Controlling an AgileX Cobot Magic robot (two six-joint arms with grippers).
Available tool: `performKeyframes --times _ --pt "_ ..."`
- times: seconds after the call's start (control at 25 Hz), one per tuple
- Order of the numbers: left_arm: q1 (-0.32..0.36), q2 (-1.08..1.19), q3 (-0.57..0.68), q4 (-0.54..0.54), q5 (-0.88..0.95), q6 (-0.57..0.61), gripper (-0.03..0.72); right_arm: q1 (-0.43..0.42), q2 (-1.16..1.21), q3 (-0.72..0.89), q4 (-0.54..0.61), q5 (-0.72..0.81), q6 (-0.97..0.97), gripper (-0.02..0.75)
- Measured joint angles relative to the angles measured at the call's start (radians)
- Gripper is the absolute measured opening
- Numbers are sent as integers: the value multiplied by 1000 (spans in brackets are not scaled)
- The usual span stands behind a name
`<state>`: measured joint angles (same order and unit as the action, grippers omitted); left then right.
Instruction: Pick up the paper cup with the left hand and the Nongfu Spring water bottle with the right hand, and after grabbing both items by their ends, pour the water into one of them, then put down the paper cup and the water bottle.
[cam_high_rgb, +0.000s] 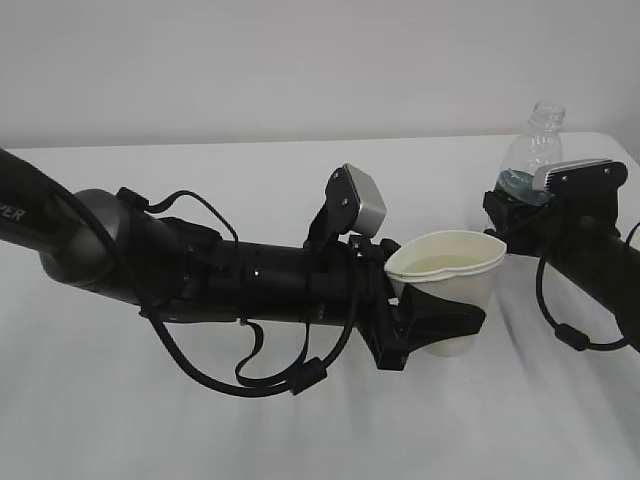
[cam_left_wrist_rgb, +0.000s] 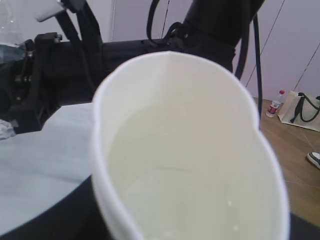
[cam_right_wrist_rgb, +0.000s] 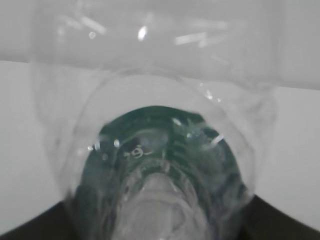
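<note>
The white paper cup (cam_high_rgb: 462, 288) hangs above the table's middle, its rim squeezed out of round. My left gripper (cam_high_rgb: 440, 322) is shut on its lower half, with black fingers (cam_high_rgb: 452, 318) wrapping the wall. In the left wrist view the cup (cam_left_wrist_rgb: 190, 150) fills the frame, pale yellowish inside with a faint line low down; I cannot tell whether that is water. At the right, the clear Nongfu Spring water bottle (cam_high_rgb: 538, 145) stands upright and capless, with my right gripper (cam_high_rgb: 518, 212) shut on its lower part. The right wrist view looks along the bottle (cam_right_wrist_rgb: 160, 150), green label showing through.
A white table (cam_high_rgb: 250, 430) runs under both arms, against a plain white wall. The left arm's loose cables (cam_high_rgb: 250, 385) hang close to the tabletop. Beyond the table's edge, the left wrist view shows wooden floor with a small bottle (cam_left_wrist_rgb: 273, 106) and a bag (cam_left_wrist_rgb: 302, 110).
</note>
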<state>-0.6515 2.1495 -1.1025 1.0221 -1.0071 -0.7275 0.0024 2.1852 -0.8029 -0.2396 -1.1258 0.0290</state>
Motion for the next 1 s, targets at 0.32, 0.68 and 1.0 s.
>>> performKeyframes --times 0.32,0.68,1.0 --pt "0 0 0 0 0 0 395 0 39 -56 -17 0 0 365" --pt "0 0 0 0 13 0 395 0 84 -91 -18 0 22 365" --pt "0 0 0 0 21 0 394 0 109 -107 -18 -8 26 365"
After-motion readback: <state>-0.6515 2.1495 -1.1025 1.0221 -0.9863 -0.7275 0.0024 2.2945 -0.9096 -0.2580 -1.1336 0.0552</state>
